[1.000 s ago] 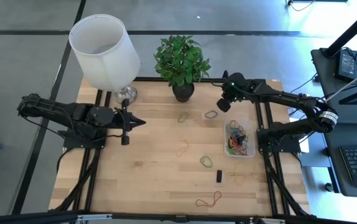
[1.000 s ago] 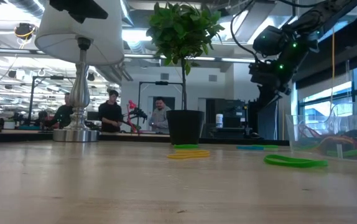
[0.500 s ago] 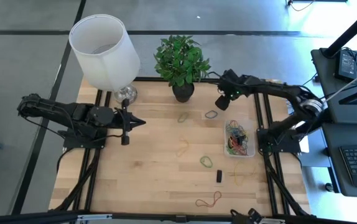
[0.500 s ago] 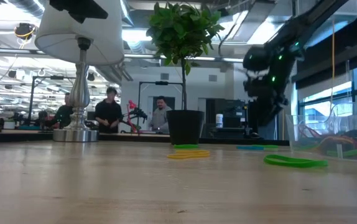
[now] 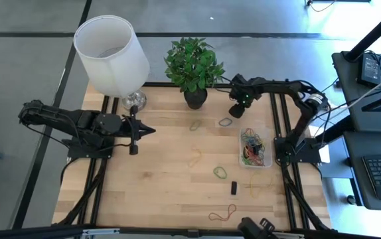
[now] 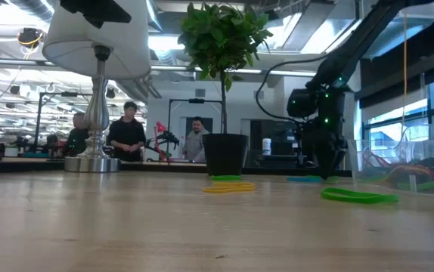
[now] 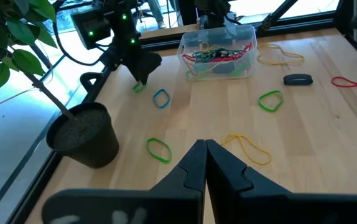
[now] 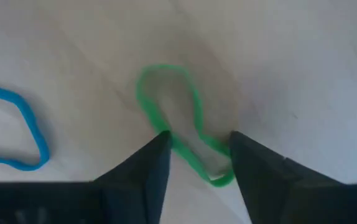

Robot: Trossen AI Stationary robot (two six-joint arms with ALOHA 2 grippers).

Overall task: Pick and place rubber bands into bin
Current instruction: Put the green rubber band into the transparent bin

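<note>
Light wooden table (image 5: 157,179) has loose bands scattered around, and the small clear plastic bin (image 5: 265,143) already holds a tangle of them. Left gripper (image 5: 152,129) waits pinched shut over the left side. Right gripper (image 8: 194,163) is down at the far edge near the plant, fingers spread and straddling a thin green rubber band (image 8: 169,115) — nothing held yet. Next it needs to close, lift, carry it over to the bin.

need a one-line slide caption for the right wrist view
Right end effector, open, straddles a green rubber band on the wooden table; a blue band lies beside it.
</note>
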